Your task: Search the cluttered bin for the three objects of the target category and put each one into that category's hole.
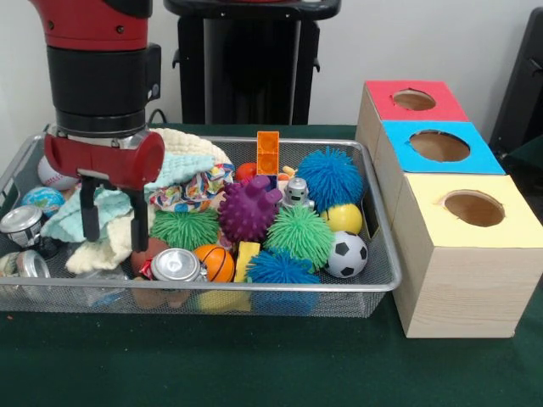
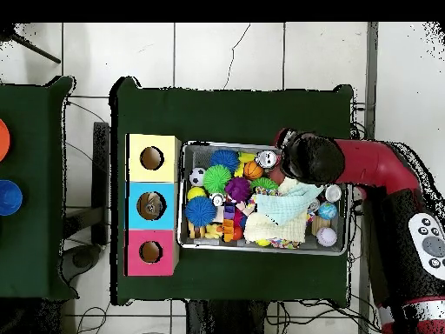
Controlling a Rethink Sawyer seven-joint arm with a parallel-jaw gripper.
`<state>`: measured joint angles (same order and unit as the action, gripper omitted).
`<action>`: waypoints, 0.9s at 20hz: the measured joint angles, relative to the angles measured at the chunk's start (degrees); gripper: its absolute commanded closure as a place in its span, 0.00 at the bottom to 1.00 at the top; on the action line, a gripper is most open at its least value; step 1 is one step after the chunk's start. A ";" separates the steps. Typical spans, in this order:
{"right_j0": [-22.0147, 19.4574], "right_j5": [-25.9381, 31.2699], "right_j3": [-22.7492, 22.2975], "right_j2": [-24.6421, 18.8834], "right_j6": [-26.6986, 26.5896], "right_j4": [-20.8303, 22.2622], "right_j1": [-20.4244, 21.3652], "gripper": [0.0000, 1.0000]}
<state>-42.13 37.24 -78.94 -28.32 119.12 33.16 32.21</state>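
Green cloth covers the counter (image 1: 254, 365), and we see a broad bare strip of it along the bottom of the front view, with nothing between the camera and the bin (image 1: 280, 292). We find the bin left of centre in that frame: a wide, shallow basket of silver wire mesh with a rounded metal rim, crammed almost edge to edge. Just inside its near rim lie a silver can (image 1: 176, 266), a small basketball (image 1: 215, 261), a blue spiky ball (image 1: 280, 270) and a soccer ball (image 1: 346, 254). Behind them we make out green spiky balls, a purple spiky ball (image 1: 248, 209) and a big blue spiky ball (image 1: 331, 176). Pale cloths (image 1: 178, 165) fill the left middle. We see little free floor in the mesh.

At the right of the frame a wooden box (image 1: 458, 280) stands just beside the bin's end, its yellow, blue and red tops each cut with a round hole.

At upper left the gripper (image 1: 111, 222) hangs over the cloths, its two dark fingers (image 1: 89, 212) spread apart with nothing between them.
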 measured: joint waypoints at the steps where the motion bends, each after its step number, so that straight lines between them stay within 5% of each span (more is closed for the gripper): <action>1: 0.00 -0.09 -0.07 0.01 0.00 0.06 -0.41 0.00; 18: 1.19 -0.84 -1.66 2.69 0.00 2.62 -4.68 0.00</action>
<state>-40.94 36.40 -80.60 -25.63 119.12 35.78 27.53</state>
